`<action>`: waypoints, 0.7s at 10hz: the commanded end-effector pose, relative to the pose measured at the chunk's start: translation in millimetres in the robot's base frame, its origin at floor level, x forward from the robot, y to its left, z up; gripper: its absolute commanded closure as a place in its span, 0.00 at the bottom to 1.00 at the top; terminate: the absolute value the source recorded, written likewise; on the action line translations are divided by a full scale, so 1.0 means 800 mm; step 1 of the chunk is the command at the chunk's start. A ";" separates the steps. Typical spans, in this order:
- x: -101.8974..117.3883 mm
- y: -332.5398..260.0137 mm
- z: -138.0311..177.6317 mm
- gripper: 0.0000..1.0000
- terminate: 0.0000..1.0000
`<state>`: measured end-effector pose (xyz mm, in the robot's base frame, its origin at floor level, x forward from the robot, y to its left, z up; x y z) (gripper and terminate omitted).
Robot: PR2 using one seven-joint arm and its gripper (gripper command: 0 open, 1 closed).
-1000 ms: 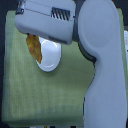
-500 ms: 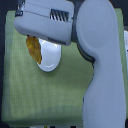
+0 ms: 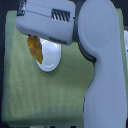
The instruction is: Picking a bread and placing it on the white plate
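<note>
**Ana:** Exterior view first: what's underneath everything?

**Ben:** A green mat (image 3: 30, 95) with a fine woven texture covers most of the frame. It looks like cloth. Past its upper and left edges there is only a dark strip of background (image 3: 4, 30), too dim to say what the room is like.

**Ana:** Any dishes?

**Ben:** One, the plate (image 3: 50, 59). It is oval, white, with a slightly raised rim, and it sits on the mat in the upper middle. Its top part is hidden under the arm (image 3: 100, 65).

**Ana:** And what's on it?

**Ben:** The bread (image 3: 35, 47), golden-brown and elongated, lies over the plate's left rim, its lower tapered end pointing down toward the plate's middle. Its upper end disappears under the arm's grey housing. Whether it rests on the plate or hangs just above it, I cannot tell.

**Ana:** The claw?

**Ben:** The gripper (image 3: 33, 38) itself is hidden. The boxy grey wrist section with a vent grille spans the top of the frame, directly over the bread. The fingers are beneath it, so I cannot tell whether they are apart, together, or clamped on the bread. The thick arm runs from there down the exterior view's right side to the bottom edge.
</note>
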<state>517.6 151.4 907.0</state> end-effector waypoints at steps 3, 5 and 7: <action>0.004 -0.026 -0.013 0.00 0.00; 0.004 -0.029 -0.014 0.00 0.00; 0.005 -0.034 -0.014 0.00 0.00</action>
<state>520.4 131.5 898.6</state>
